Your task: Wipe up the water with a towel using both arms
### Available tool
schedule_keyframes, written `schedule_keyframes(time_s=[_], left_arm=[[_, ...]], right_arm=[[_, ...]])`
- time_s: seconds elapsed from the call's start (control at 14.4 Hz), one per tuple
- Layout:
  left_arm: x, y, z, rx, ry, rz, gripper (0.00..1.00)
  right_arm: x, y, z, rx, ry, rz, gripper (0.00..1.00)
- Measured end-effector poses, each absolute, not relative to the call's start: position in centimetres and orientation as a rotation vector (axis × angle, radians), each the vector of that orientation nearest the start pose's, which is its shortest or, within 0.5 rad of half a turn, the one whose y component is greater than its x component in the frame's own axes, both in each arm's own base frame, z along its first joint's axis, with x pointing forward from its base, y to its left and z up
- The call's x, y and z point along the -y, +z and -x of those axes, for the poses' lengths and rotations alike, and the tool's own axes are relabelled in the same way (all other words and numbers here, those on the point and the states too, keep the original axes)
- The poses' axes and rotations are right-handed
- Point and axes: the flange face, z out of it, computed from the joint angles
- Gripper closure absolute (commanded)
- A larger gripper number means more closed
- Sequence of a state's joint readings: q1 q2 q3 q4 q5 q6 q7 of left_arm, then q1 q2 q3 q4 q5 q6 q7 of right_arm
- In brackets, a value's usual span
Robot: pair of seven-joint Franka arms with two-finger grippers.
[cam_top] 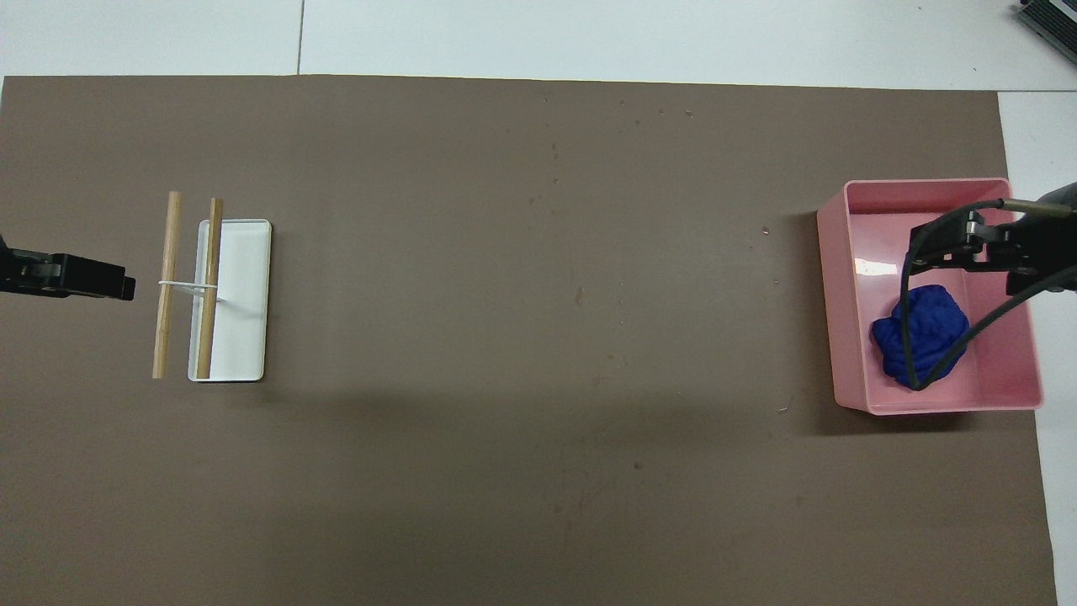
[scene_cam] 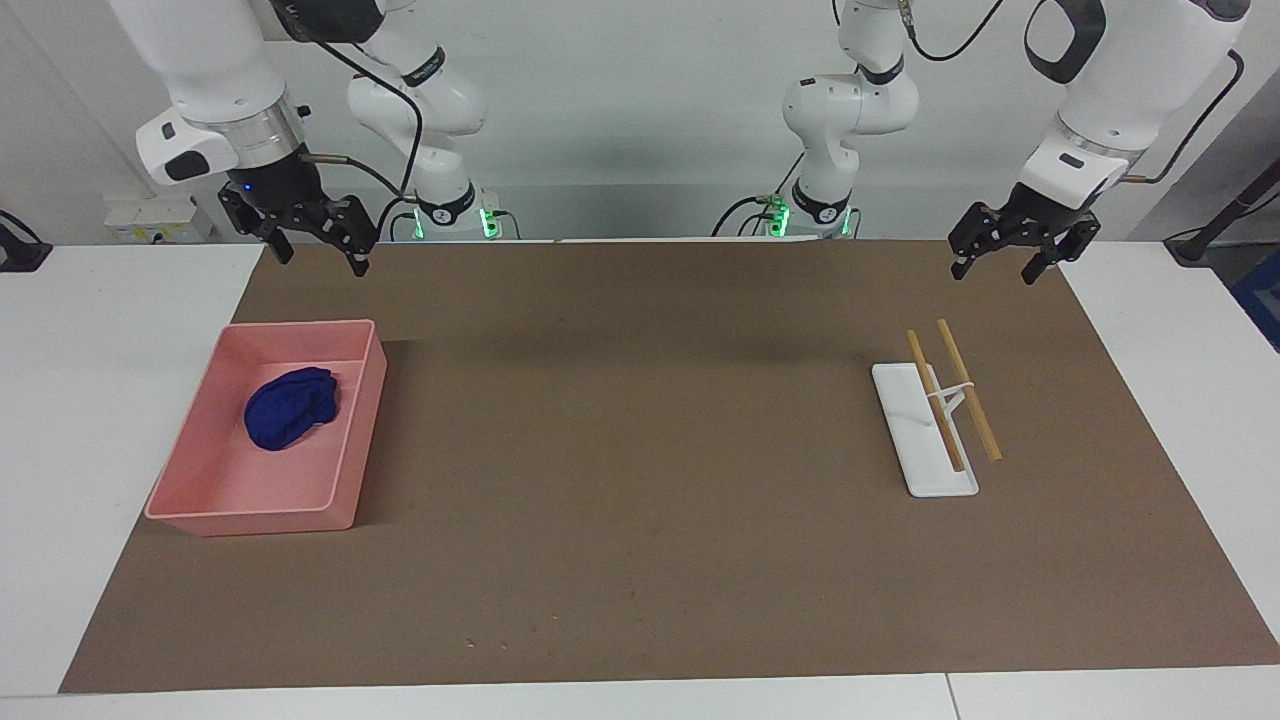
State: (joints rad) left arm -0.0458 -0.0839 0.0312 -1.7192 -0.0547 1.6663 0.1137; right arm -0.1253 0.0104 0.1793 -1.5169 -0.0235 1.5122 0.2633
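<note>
Towel [scene_cam: 292, 408] is a crumpled blue lump sitting loose in the pink tray [scene_cam: 355, 440], at the right arm's end of the table, roughly mid-tray and a bit toward the robots' end of it. Nothing touching it.

Right gripper [scene_cam: 318, 252] is up in the air, empty, fingers spread wide. From across the table it hangs over the mat [scene_cam: 640, 500] edge just on the robots' side of the tray; from overhead it overlaps the tray interior, so probably over or near the tray's nearer rim, hard to pin down. Its cable [cam_top: 909, 337] loops across the towel in the overhead view.

Left gripper [scene_cam: 1005, 262] is raised over the mat at the left arm's end, also spread wide and empty, waiting.

Also on the mat near that end: a white rectangular tray [scene_cam: 915, 440] with two wooden sticks [scene_cam: 950, 395] running lengthwise, held up above it by a white bracket. Well apart from the towel.
</note>
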Motion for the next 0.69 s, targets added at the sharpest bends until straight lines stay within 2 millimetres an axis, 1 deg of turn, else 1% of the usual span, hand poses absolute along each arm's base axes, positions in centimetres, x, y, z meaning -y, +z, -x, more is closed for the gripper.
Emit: schedule_keyframes(time_s=[0.14, 0.42, 0.69], left_arm=[[1.3, 60.9, -53.5, -0.198, -0.056, 3.19, 0.0], [1.2, 61.0, -53.5, -0.198, -0.061, 3.19, 0.0], [1.2, 61.1, -53.5, -0.197, -0.065, 3.19, 0.0]], right_arm=[[-2.7, 63.4, -55.3, -0.295, 0.033, 3.151, 0.0], [-2.9, 63.2, -55.3, -0.284, 0.043, 3.155, 0.0], [-5.0, 62.4, -54.6, -0.225, 0.085, 3.168, 0.0]])
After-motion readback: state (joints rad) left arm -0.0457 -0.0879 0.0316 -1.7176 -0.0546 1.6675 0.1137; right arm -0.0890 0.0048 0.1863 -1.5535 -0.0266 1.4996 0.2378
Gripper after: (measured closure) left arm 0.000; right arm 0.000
